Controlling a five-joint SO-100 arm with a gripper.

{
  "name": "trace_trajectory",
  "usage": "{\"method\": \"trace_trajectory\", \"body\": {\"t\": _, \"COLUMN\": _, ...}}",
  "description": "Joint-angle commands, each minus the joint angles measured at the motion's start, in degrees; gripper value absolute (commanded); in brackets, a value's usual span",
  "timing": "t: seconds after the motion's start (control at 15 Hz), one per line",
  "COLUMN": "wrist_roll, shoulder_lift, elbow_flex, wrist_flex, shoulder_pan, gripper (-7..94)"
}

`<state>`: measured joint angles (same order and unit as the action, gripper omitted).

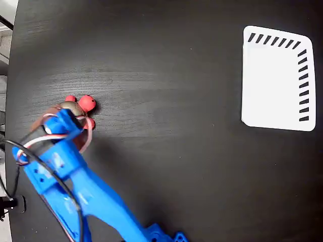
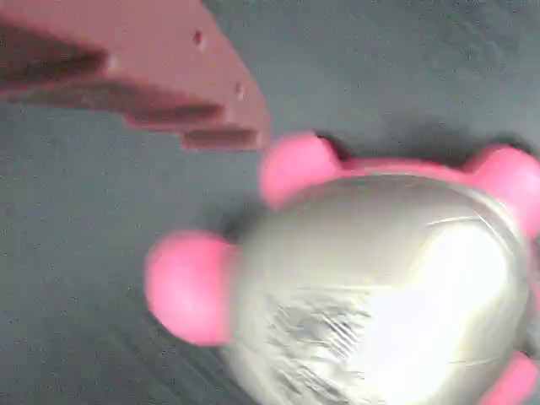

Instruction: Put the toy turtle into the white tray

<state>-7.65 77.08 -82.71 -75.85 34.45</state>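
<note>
Your gripper (image 1: 68, 118) sits over the toy turtle (image 1: 75, 107); jaw opening unreadable. The white tray (image 1: 276, 80) lies well apart.

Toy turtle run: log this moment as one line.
stage: reaching | gripper: over toy turtle, grasp unclear | turtle: on table, picture left | white tray: empty, picture right, far from turtle
</note>
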Motion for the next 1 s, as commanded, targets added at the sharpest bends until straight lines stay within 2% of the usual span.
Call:
{"method": "trace_trajectory", "body": {"t": 0.0, "wrist_roll": -2.02, "shoulder_lift": -1.85, "elbow_flex": 6.59, "wrist_flex": -0.44, "shoulder_pan": 1.23, "gripper": 45}}
{"method": "trace_trajectory", "body": {"t": 0.47, "wrist_roll": -4.75, "shoulder_lift": -8.79, "elbow_flex": 12.13, "wrist_flex": -4.66, "shoulder_pan": 0.7, "gripper": 61}}
{"method": "trace_trajectory", "body": {"t": 0.93, "wrist_roll": -4.75, "shoulder_lift": -14.41, "elbow_flex": 12.04, "wrist_flex": -3.6, "shoulder_pan": -0.35, "gripper": 61}}
